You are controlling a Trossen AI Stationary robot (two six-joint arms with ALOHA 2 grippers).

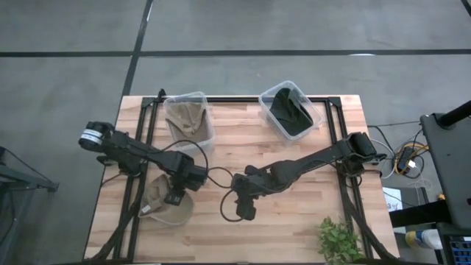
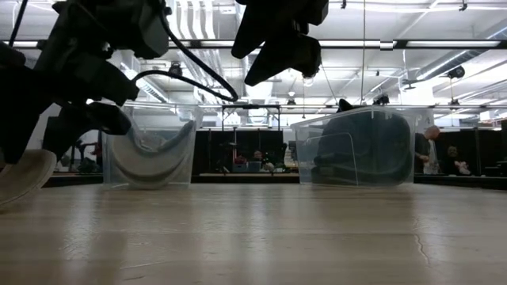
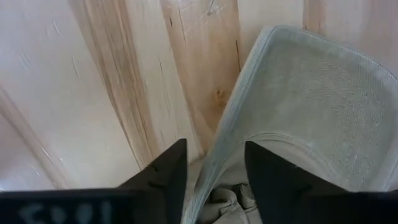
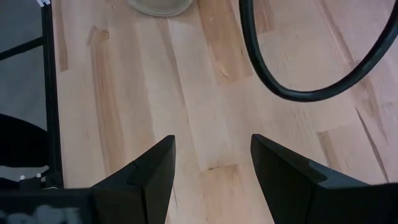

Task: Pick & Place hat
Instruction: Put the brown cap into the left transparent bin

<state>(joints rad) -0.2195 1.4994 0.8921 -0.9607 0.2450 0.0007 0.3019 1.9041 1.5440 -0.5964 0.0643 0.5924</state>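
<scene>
A beige hat (image 1: 163, 207) lies on the table's near-left part; the low view shows it at the left edge (image 2: 20, 178). My left gripper (image 1: 177, 193) hangs over it, pointing down and open. In the left wrist view its fingers stand either side of the hat's brim edge (image 3: 214, 180), and the brim (image 3: 311, 106) spreads out beyond them. My right gripper (image 1: 243, 208) is open over bare wood near the table's middle (image 4: 211, 168). It is off the surface and well apart from the hat. My left gripper comes at the hat from above with the brim's curved edge (image 3: 219, 146) between its open fingers. One finger (image 3: 273, 180) is over the hat's inner side and the other over the wood. I cannot tell whether either finger touches the hat.
Two clear bins stand at the far edge. The left one (image 1: 190, 118) holds a beige hat and the right one (image 1: 291, 109) a dark green hat. A black cable (image 4: 298, 93) loops over the wood between the grippers. A green plant (image 1: 340, 239) sits at the near right corner.
</scene>
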